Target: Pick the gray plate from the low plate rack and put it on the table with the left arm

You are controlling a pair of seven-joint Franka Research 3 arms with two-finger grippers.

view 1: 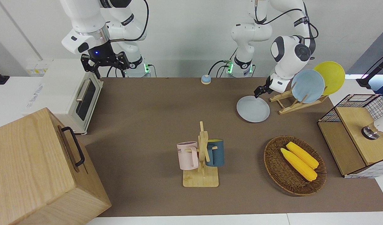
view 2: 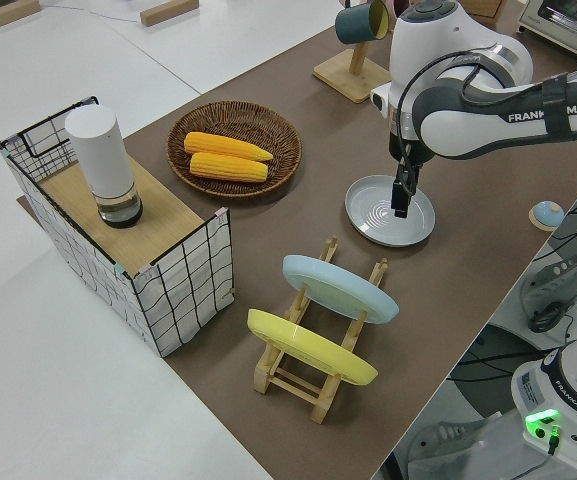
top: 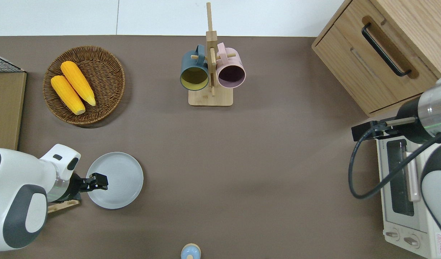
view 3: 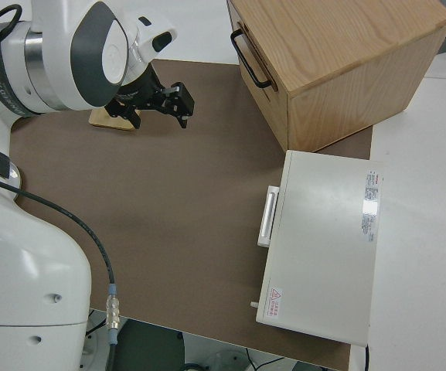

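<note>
The gray plate (view 1: 253,110) (top: 121,181) (view 2: 376,228) lies flat on the brown table (view 1: 147,109), beside the low plate rack (view 1: 286,106) (view 2: 308,375) and toward the table's middle from it. My left gripper (view 1: 257,93) (top: 103,180) (view 2: 399,205) points down over the plate's rack-side part, a little above it, open and holding nothing. The rack still holds a light blue plate (view 1: 307,86) and a yellow plate (view 1: 332,76). My right arm is parked, its gripper (view 1: 105,64) (view 3: 182,104) open.
A wicker basket (view 1: 272,162) with two corn cobs lies farther from the robots than the plate. A mug tree (view 1: 202,156) with two mugs stands mid-table. A wire crate (view 1: 357,131), a toaster oven (view 1: 82,100), a wooden cabinet (view 1: 32,168) and a small bell (view 1: 205,79) line the edges.
</note>
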